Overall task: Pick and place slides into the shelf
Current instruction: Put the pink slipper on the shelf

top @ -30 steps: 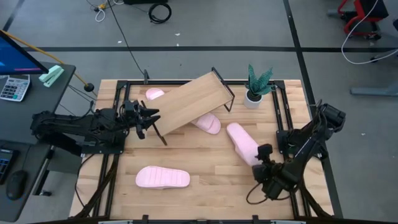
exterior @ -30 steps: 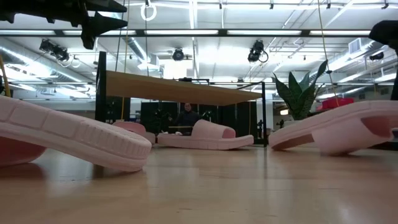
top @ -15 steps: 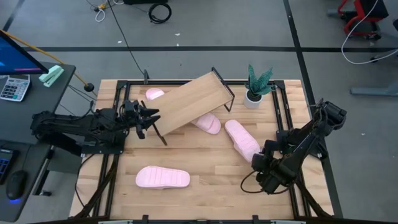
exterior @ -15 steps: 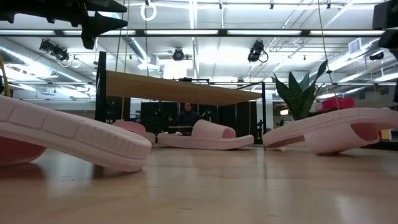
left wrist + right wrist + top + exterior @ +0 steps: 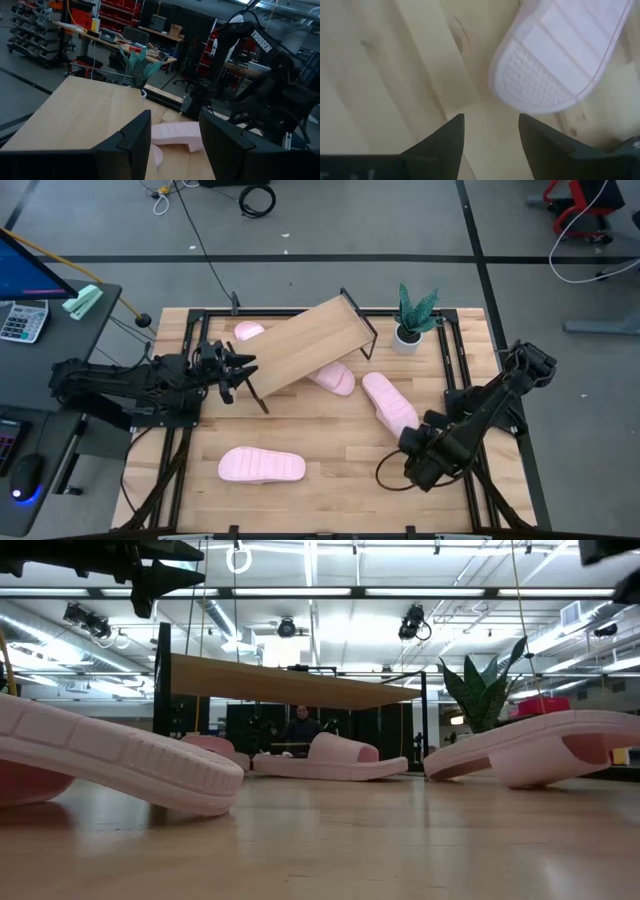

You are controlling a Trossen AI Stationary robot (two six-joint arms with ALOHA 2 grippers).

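The right tool [image 5: 413,448] hangs open and empty beside a slide [image 5: 389,406] lying on the table [image 5: 340,480]. The left tool [image 5: 243,370], open too, faces the tilted shelf [image 5: 305,345]; a potted plant [image 5: 413,318] stands nearby.

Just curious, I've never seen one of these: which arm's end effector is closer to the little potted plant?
Right. The right end effector sits below the potted plant, past a slide; the left end effector waits across the shelf.
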